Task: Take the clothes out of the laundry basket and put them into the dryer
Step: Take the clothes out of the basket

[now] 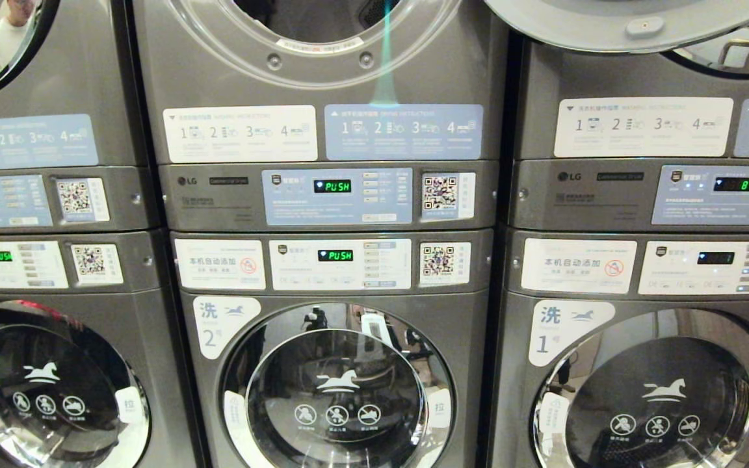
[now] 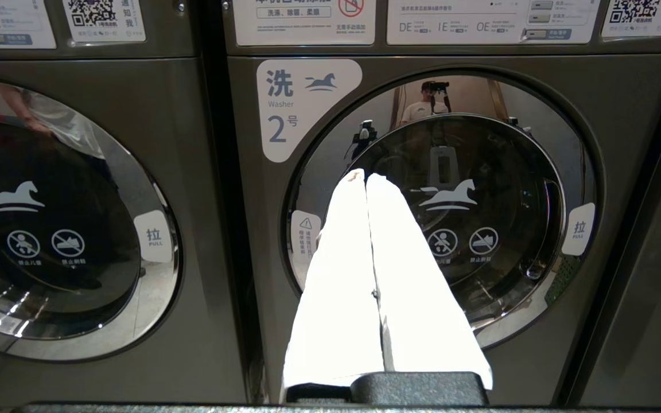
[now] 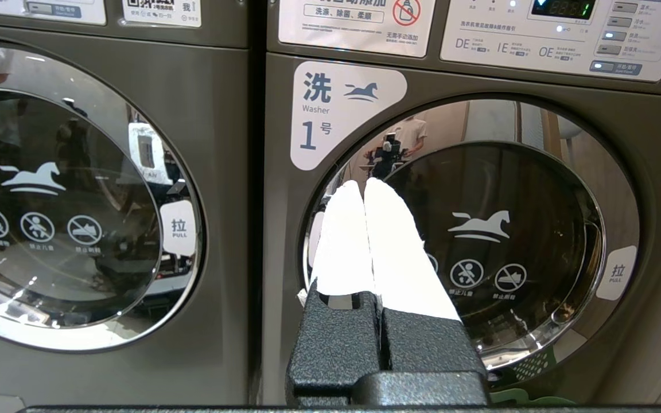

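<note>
Jaws of the left gripper [image 2: 365,175] are pressed together, empty, before washer 2 [image 2: 445,218]; the right gripper [image 3: 364,184] likewise before washer 1 [image 3: 479,229]. Dryer door [image 1: 634,23] overhead hangs open.

We face washer 2 [image 1: 339,383] with washer 1 [image 1: 654,390] beside it, doors shut, QR stickers [image 1: 439,193] above.

The grey dryer [image 1: 322,39] with its round opening is sitting stacked over washer number 2, which the left hand [image 2: 365,179] is facing; the right neighbour's dryer door [image 1: 634,23] is hanging open.
</note>
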